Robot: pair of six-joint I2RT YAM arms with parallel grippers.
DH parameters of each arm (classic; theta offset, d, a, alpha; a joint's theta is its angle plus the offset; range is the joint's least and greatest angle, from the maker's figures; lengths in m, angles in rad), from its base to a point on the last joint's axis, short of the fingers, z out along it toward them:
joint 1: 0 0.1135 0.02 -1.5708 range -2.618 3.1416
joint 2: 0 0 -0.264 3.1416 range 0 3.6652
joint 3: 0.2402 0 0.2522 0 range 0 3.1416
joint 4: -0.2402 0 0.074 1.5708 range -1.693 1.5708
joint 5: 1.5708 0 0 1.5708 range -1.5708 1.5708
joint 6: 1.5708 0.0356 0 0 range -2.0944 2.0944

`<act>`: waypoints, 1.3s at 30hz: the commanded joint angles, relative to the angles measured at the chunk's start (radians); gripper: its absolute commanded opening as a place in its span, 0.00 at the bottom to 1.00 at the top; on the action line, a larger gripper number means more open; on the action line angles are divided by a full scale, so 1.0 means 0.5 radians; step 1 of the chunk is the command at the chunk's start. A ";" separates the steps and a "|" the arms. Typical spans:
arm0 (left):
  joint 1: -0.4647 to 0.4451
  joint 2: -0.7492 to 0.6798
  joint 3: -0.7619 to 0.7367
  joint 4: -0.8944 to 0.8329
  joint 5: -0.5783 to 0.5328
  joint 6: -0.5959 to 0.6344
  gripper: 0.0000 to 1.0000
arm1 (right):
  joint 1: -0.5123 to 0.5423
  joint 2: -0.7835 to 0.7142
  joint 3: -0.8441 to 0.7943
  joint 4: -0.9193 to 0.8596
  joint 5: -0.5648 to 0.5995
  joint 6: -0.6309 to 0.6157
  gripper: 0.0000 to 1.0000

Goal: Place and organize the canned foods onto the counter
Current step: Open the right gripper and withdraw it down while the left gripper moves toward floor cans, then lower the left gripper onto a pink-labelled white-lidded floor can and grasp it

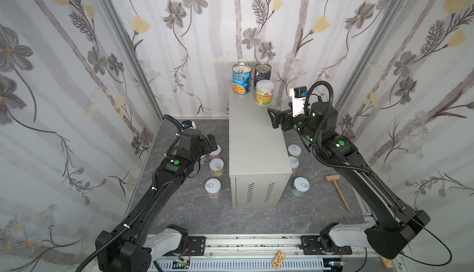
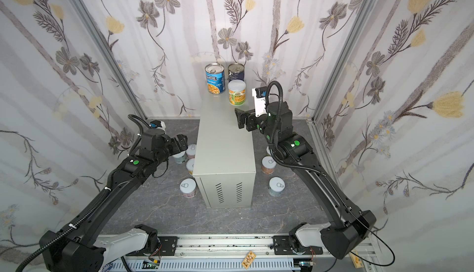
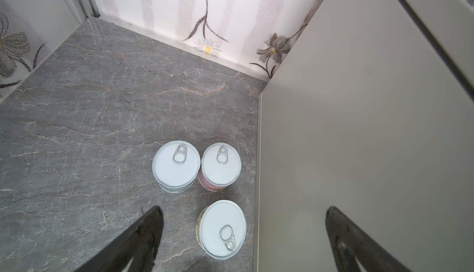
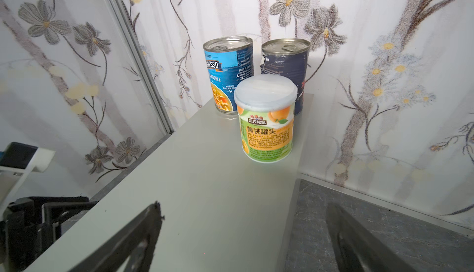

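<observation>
Right jaws first: spread wide, pinching nothing, straddling the right edge of the tall beige-grey metal cabinet (image 1: pixel 256 142), above its flat top surface. Ahead of them on that surface, well clear of the tips: a short white-lidded can with a green and orange label (image 4: pixel 265 121), upright. Behind it, at the far end by the floral wall (image 4: pixel 384 52), two taller metal-topped cans side by side: a blue Progresso soup can (image 4: pixel 228 78) and a dark navy can (image 4: pixel 284 62), the short one standing close in front of the navy. Same trio there in both top views.

Over to the left jaws: spread wide too, empty, hovering above the dark grey marbled floor (image 3: pixel 102 104) left of the cabinet. Below them in the left wrist view, three short white pull-tab cans, all upright: a pale-sided can (image 3: pixel 176 165) right up against a pink-labelled can (image 3: pixel 221 165), plus a yellowish-labelled can (image 3: pixel 221 228) near the cabinet's side. Nearer the front, alone, a fourth short can (image 1: pixel 213 187).

Right of the cabinet, on the floor: a rear can (image 1: pixel 294 150), a middle can (image 1: pixel 293 163) tucked by the cabinet, a front can (image 1: pixel 300 186). Further right, lying flat, a small wooden mallet (image 1: pixel 337 191).
</observation>
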 commanded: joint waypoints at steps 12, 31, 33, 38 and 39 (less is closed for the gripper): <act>0.004 -0.136 -0.092 -0.470 -0.109 -0.189 1.00 | -0.020 -1.003 -1.181 0.373 0.505 0.302 1.00; -0.531 -0.745 -0.977 -0.659 0.073 -0.563 1.00 | -0.122 -1.148 -1.881 0.820 0.898 0.710 1.00; -0.614 -0.751 -1.084 -0.565 -0.013 -0.563 1.00 | -0.122 -1.118 -1.863 0.823 0.896 0.704 1.00; -0.789 -0.671 -1.306 -0.195 -0.144 -0.524 1.00 | -0.123 -1.108 -1.873 0.856 0.901 0.717 1.00; -0.820 -0.639 -1.336 -0.126 -0.171 -0.524 1.00 | -0.123 -1.111 -1.872 0.855 0.907 0.719 1.00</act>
